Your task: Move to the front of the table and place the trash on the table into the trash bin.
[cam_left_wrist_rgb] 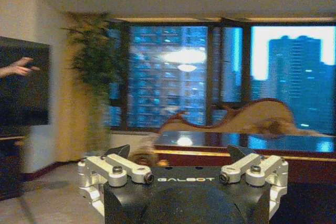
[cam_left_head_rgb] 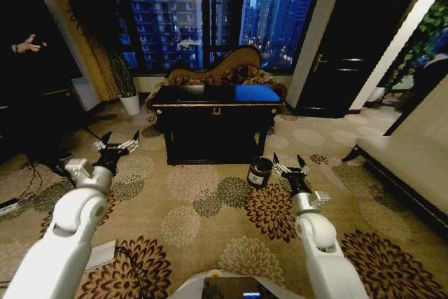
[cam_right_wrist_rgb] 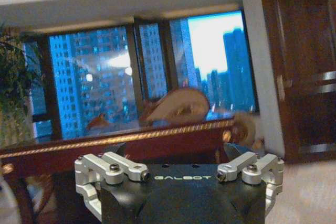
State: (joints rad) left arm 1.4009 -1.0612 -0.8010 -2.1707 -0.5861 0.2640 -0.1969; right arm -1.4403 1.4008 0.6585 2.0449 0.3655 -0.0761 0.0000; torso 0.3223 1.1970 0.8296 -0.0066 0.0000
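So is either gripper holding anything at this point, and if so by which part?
Nothing is held. The left gripper and right gripper are both open and empty above the carpet, short of the table.

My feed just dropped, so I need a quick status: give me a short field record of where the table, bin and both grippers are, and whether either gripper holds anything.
table: black table ahead across the carpet, before the window
trash bin: black bin on the carpet by the table's front right corner
trash: too small to tell on the tabletop
left gripper: open, empty, raised over the carpet left of the table
right gripper: open, empty, just right of the bin
sofa: behind the table
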